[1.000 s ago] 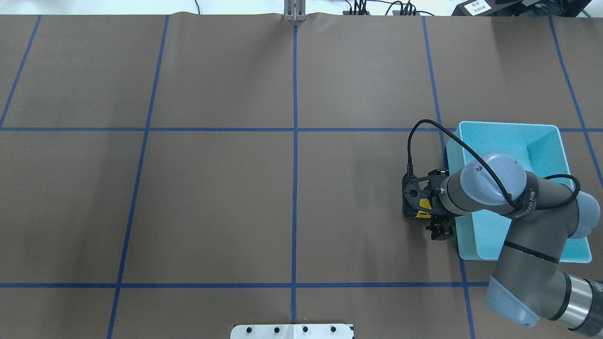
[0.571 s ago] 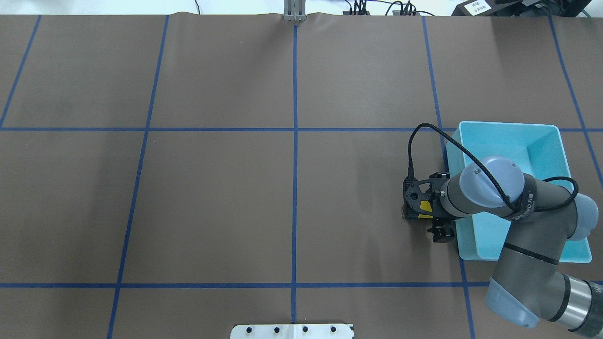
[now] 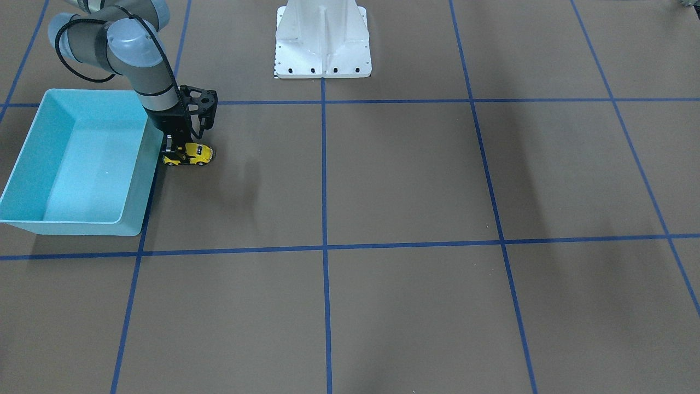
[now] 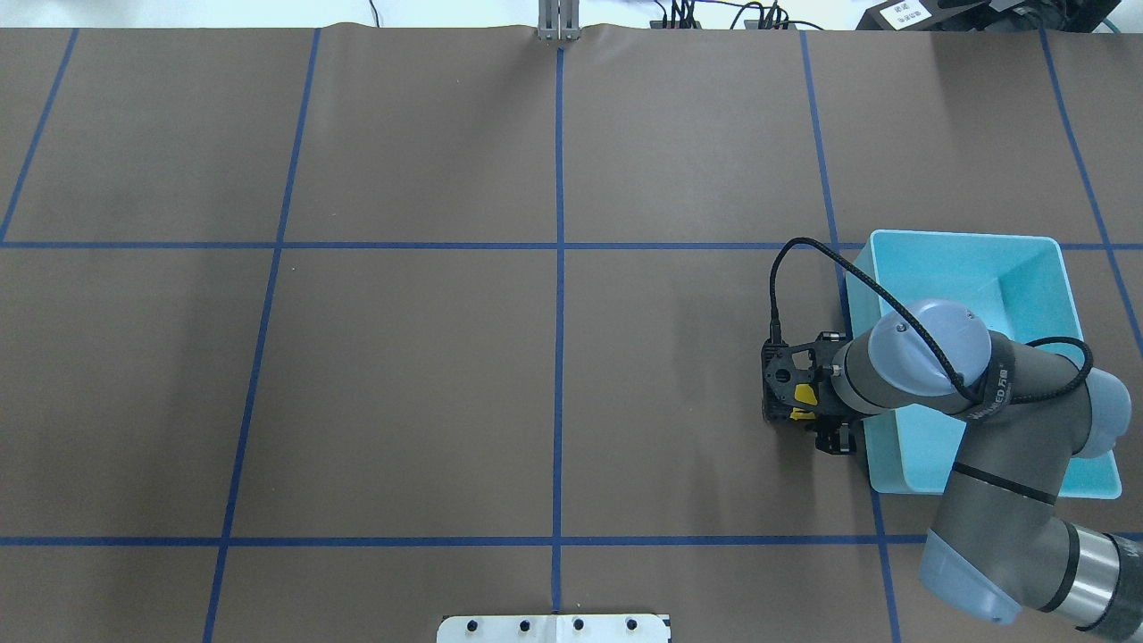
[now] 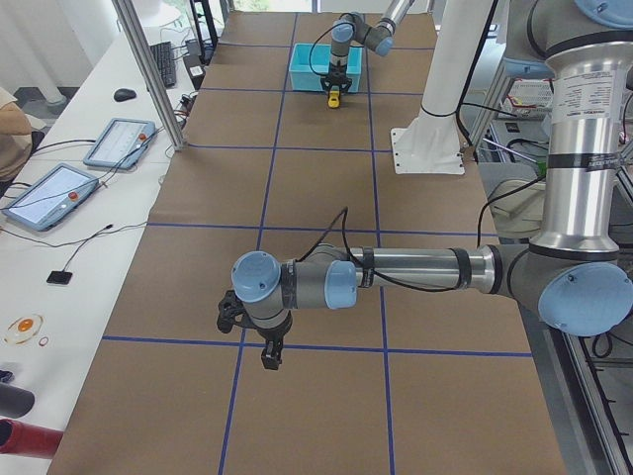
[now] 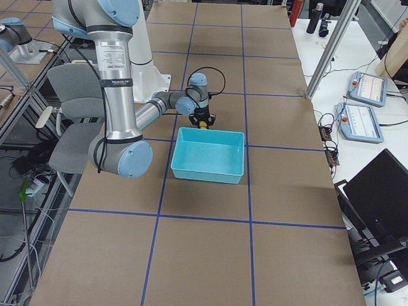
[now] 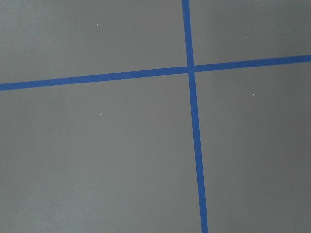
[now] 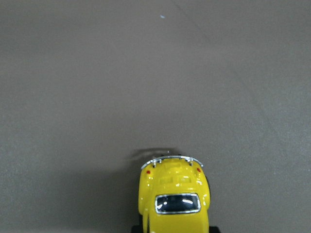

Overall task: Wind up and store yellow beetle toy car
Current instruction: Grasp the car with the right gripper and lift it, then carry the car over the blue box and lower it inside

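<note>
Just beside the blue bin (image 3: pixel 71 228), the right gripper (image 3: pixel 178 146), jaws closed, held the yellow beetle toy car (image 3: pixel 192 155) on the table (image 3: pixel 410 175), probably winding it; next it needed lifting over the bin's wall.

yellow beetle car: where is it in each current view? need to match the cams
Front-facing: car upper left, beside the blue bin's right wall.
Overhead: car right of centre, mostly hidden under the wrist mount, left of the bin.
Exterior left: car far top, just below the bin.
Exterior right: car just above the bin's far rim.
Left wrist: not in it.
Right wrist: car bottom centre.
Shared landmark: the blue bin beside it.
</note>
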You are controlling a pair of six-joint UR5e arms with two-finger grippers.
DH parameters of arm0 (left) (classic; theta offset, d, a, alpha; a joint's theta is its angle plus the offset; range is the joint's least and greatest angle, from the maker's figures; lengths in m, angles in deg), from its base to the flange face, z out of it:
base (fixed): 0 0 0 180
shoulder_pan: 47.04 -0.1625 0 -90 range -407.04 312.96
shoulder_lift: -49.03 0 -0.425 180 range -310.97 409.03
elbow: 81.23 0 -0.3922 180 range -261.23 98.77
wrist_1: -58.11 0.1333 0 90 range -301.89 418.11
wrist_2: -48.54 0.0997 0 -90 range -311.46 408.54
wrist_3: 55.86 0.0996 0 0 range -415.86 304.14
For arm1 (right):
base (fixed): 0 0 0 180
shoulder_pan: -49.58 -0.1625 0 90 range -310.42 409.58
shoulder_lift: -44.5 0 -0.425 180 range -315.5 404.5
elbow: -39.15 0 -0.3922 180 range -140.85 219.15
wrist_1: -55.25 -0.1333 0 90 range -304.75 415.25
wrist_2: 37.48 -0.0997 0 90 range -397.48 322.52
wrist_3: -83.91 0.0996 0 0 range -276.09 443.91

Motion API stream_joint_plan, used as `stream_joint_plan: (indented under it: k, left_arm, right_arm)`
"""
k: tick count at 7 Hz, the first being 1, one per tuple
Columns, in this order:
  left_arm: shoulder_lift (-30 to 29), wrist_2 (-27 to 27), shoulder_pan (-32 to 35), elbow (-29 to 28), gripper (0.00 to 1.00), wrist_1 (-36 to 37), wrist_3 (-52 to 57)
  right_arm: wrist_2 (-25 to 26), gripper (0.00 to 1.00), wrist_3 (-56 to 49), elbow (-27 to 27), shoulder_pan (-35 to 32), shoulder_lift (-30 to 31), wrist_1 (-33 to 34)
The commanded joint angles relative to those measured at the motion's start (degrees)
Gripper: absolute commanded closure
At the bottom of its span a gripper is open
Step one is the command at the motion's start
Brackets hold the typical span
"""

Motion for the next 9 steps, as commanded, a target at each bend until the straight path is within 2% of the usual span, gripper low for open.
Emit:
stream_joint_plan:
  k: [1, 2, 3, 4, 5, 6, 7, 8, 9]
  left_arm:
    - [0.1, 0.0, 0.0, 0.0, 0.00, 0.0, 0.0]
    - [0.1, 0.0, 0.0, 0.0, 0.00, 0.0, 0.0]
    - [0.1, 0.0, 0.0, 0.0, 0.00, 0.0, 0.1]
    - [0.1, 0.0, 0.0, 0.0, 0.00, 0.0, 0.1]
    - [0.1, 0.0, 0.0, 0.0, 0.00, 0.0, 0.0]
    - [0.1, -0.1, -0.1, 0.0, 0.00, 0.0, 0.0]
    - [0.1, -0.1, 0.0, 0.0, 0.00, 0.0, 0.1]
    - [0.1, -0.1, 0.0, 0.0, 0.00, 0.0, 0.1]
    - [0.1, -0.1, 0.0, 0.1, 0.00, 0.0, 0.1]
  right_arm:
    - [-0.3, 1.00, 0.3, 4.0, -1.4, -0.8, 0.5]
    - [-1.0, 1.00, -0.2, 7.0, -2.7, -1.0, 3.2]
    - [-5.5, 1.00, -2.2, 9.6, -6.2, -1.2, 7.3]
    - [-10.0, 1.00, -11.8, 11.5, -11.7, -1.7, 11.9]
    - [-12.2, 1.00, -21.1, 14.2, -15.5, -0.7, 16.0]
    - [-14.5, 1.00, -26.2, 14.6, -18.7, 1.2, 16.7]
    - [-14.7, 1.00, -32.3, 14.7, -20.5, 7.6, 14.6]
    - [-14.7, 1.00, -34.8, 14.1, -21.5, 13.8, 8.2]
    - [-14.6, 1.00, -34.9, 11.6, -21.6, 17.6, 2.3]
